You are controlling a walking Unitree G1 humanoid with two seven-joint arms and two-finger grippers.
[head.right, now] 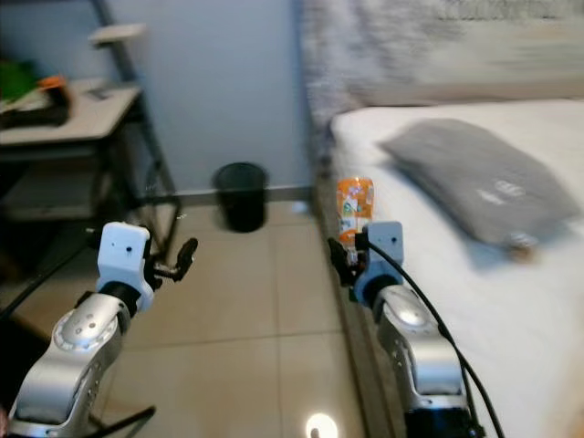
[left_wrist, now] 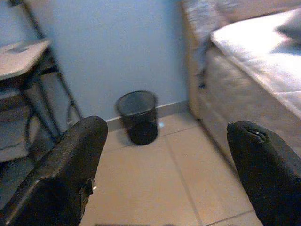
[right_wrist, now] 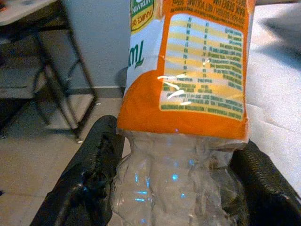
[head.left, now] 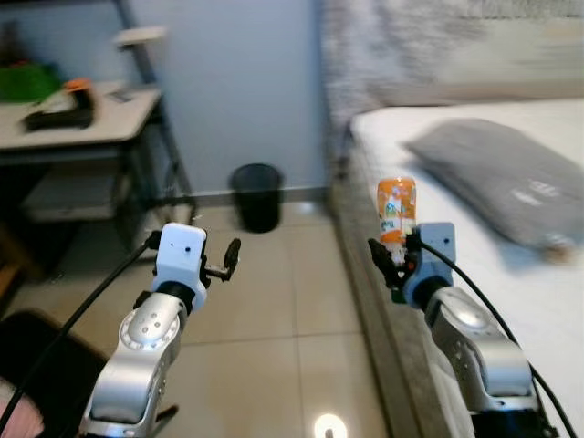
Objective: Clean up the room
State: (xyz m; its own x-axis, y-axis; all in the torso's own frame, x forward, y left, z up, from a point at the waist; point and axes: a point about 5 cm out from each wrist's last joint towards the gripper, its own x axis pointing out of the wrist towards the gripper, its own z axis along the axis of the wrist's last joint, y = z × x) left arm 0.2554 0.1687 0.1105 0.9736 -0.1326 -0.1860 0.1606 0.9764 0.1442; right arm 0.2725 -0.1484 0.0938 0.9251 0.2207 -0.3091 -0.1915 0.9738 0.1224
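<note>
Two raised arms, right end effector (head.left: pixel 394 266) gripping bottle (head.left: pixel 396 212)

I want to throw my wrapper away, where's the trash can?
The black trash can stands on the tiled floor against the blue wall, between the desk on the robot's left and the bed on its right.

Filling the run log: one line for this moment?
right gripper: shut on orange-label bottle | left gripper: open, empty | black bin: ahead by wall
</note>
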